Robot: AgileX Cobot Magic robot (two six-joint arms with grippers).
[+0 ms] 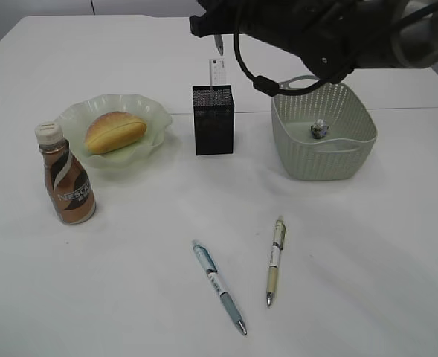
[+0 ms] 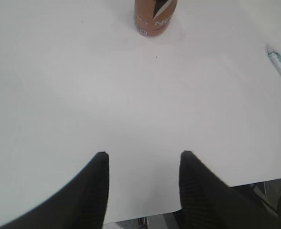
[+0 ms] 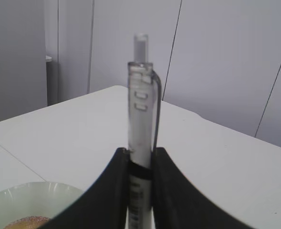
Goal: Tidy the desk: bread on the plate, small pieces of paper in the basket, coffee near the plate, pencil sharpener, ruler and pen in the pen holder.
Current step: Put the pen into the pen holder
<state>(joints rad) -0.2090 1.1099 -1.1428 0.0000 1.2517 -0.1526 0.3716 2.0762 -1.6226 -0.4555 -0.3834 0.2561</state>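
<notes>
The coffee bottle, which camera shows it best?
Exterior view: the whole coffee bottle stands upright beside the plate, label readable. Left wrist view catches only its base; right wrist view misses it.

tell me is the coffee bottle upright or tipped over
Upright: the coffee bottle stands on its base on the table, cap on top, beside the plate.

The right arm reaches in from the upper right, high over the tabletop (image 1: 337, 245), its end effector (image 3: 140, 164) clamped on an upright pen (image 3: 141, 109), while the left end effector (image 2: 144, 164) also hovers high, fingers (image 2: 99, 191) spread apart and holding nothing.
</notes>
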